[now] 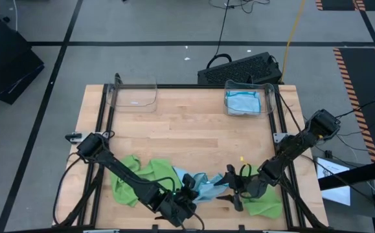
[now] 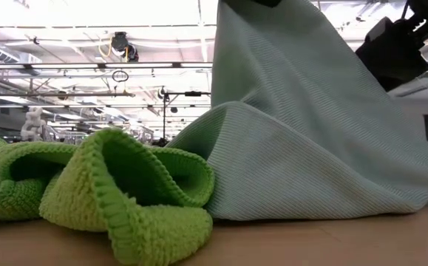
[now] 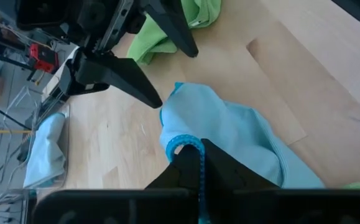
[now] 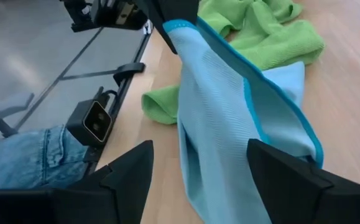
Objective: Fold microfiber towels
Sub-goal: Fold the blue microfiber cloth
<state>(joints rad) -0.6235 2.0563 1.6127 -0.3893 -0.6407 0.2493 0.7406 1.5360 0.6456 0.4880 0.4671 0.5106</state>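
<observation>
while the left pincer (image 3: 198, 163) pinches the blue towel (image 3: 229, 134) edge aloft, the wide right pincer (image 4: 198, 168) should close on the hem between its fingers.

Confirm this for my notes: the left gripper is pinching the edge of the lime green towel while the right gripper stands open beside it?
Not quite. The left gripper is shut on the teal-edged light blue towel, not a lime green one; the left wrist view shows this. The right gripper does stand open beside that towel.
</observation>
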